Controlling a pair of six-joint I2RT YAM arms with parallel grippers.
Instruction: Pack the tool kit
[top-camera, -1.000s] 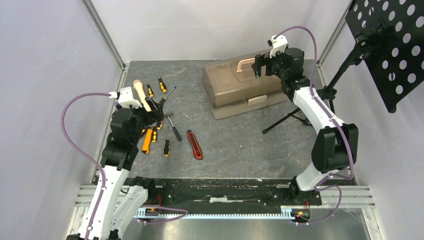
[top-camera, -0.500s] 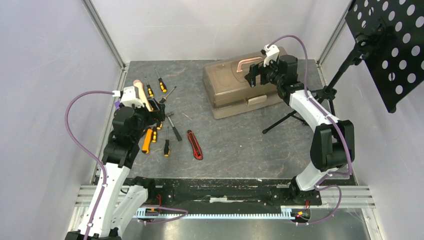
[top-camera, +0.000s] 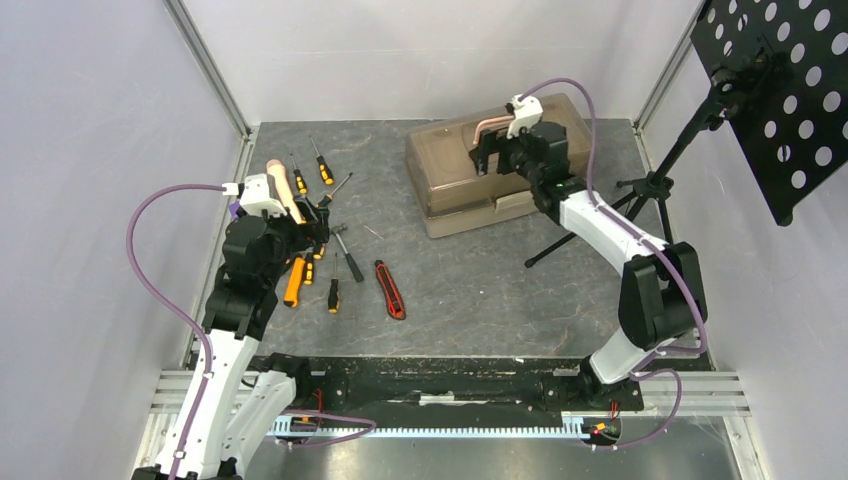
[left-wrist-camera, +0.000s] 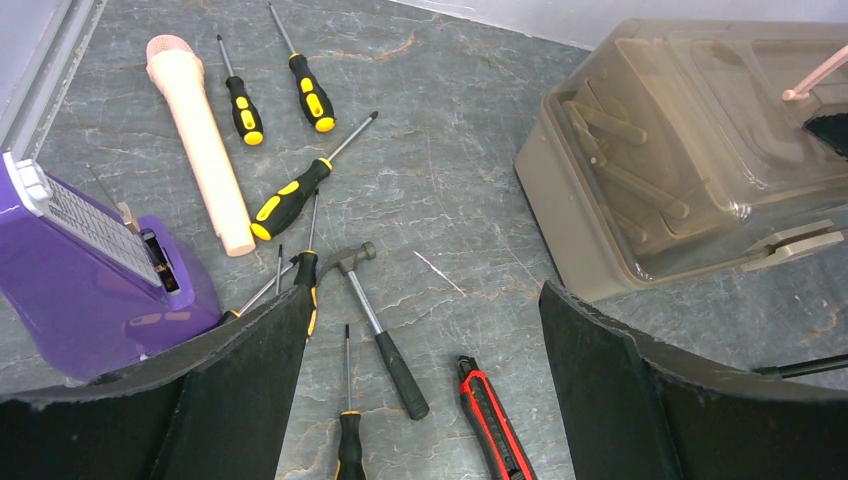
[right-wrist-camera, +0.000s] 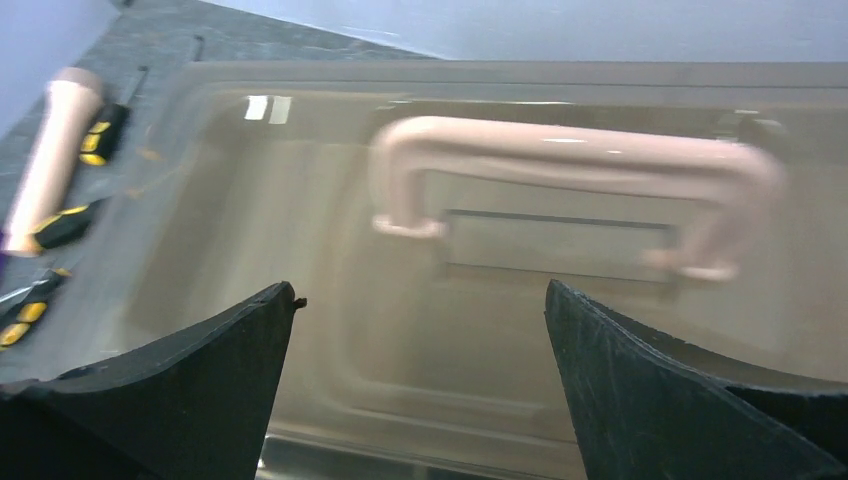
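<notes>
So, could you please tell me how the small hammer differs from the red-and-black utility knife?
The small metal-headed hammer has a thin shaft and black grip; the red-and-black utility knife is one flat body. The hammer's head lies beside the orange-and-black screwdrivers; the knife lies alone. Both rest flat on the grey table, outside the closed tan plastic toolbox.

The top view looks steeply down from above and behind the arm bases over the whole worktop (top-camera: 460, 290), with the toolbox (top-camera: 445, 165) at its far side. The left wrist view looks from left of the toolbox toward its end. The right wrist view hangs close above the toolbox's handle (right-wrist-camera: 570, 160). All three share the toolbox.
</notes>
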